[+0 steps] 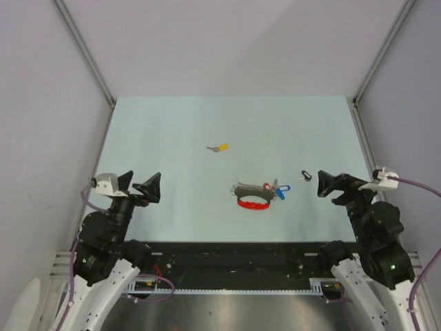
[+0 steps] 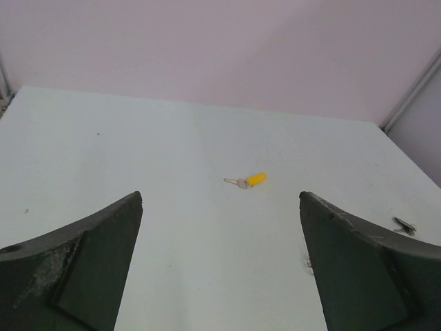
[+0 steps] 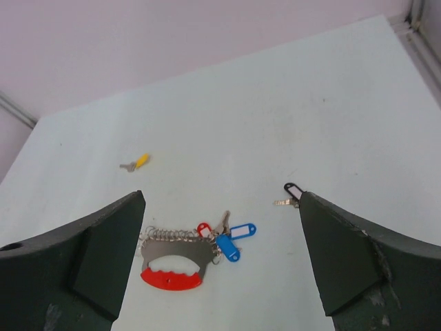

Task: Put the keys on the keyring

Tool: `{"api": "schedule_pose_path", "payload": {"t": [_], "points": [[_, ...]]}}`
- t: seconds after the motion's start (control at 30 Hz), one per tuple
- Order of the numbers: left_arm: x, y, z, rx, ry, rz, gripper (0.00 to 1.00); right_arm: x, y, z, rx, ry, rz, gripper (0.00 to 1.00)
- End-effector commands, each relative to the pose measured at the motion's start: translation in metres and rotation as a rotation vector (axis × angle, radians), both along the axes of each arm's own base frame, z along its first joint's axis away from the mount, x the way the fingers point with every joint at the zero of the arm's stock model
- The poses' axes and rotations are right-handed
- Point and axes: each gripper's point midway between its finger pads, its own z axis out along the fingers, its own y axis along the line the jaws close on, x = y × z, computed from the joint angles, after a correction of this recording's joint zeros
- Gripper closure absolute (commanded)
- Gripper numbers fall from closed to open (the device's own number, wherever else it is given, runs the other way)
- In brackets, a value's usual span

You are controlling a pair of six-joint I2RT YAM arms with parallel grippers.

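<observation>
Seen from above, two arms wait at the near edge of the pale table [image 1: 172, 124], with the red strap loop [image 1: 253, 203] lying between them, nearer the right one. The left gripper [image 1: 140, 182] hangs well to the left of the loop, jaws spread wide and holding nothing. The right gripper [image 1: 336, 183] hangs to the loop's right, likewise wide and empty, which looks like a ready stance for a pick from either side. The keyring [image 1: 264, 187] sits just behind the loop at the end of a short chain [image 1: 247, 187], with coloured caps bunched against it. A yellow-capped key [image 1: 220, 147] lies alone, well beyond the loop toward the far wall and a little left, and looks like a piece not yet threaded. The left wrist camera looks between its parted fingers straight at that yellow key, which suggests this arm is lined up to fetch it; the loop is hidden behind its right finger. The right wrist camera looks down over the loop. The chain is heaped behind it, and a red-capped key [image 3: 204, 229] and blue-capped keys [image 3: 227, 249] touch at the loop's right, though whether they are on the ring cannot be told. A small black-tagged key [image 3: 292, 187] lies apart, farther right of the loop.
</observation>
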Motion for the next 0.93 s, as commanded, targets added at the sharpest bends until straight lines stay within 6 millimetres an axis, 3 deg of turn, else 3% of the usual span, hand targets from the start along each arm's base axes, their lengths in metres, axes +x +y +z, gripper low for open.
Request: {"api": "schedule_pose_path", "payload": {"t": [0.0,0.27,0.53,0.9], "points": [[-0.007,0.033,0.011,-0.059,-0.071,0.152,0.0,-0.018,-0.027,0.013,-0.031,-0.064,-0.101,0.0],[-0.018,0.042,0.015,-0.078,-0.122,0.17,0.0,-0.041,-0.06,0.013,-0.077,-0.107,-0.232,0.0],[-0.017,0.045,0.014,-0.081,-0.116,0.188,0.0,-0.041,-0.066,0.001,-0.052,-0.08,-0.274,0.0],[-0.013,0.042,0.011,-0.066,-0.102,0.186,0.0,-0.045,-0.069,0.001,-0.033,-0.091,-0.294,0.0]]}}
